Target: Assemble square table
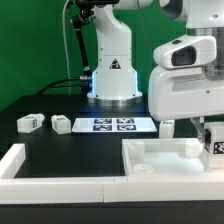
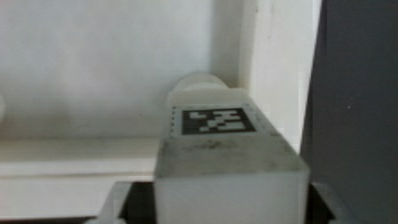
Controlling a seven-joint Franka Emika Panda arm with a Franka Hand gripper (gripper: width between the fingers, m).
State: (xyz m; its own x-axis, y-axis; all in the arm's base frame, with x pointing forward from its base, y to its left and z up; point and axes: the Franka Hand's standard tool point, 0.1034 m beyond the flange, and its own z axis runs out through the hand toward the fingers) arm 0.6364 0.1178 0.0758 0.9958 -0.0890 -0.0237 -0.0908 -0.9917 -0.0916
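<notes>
We see the square tabletop lying flat on the black surface, on the near side of the marker board and toward the exterior view's right of it. It is white plastic and shaped like a shallow tray, with a raised rim all around and a smooth inner floor. Its corner holes we cannot make out.

Well to the exterior view's right of the marker board, at the near right corner of the tray, a tagged leg stands under the arm. In the wrist view it is a white block with a black-and-white tag on the face toward the camera, and the pale floor and rim of the tray are behind it. The claw has its dark fingers narrow, one on each side of the block and just beside it. They press on it.

To the exterior view's left of the marker board lie two more small white tagged blocks. The second loose leg is just beside the board's end, and the first loose leg is farther from it.
</notes>
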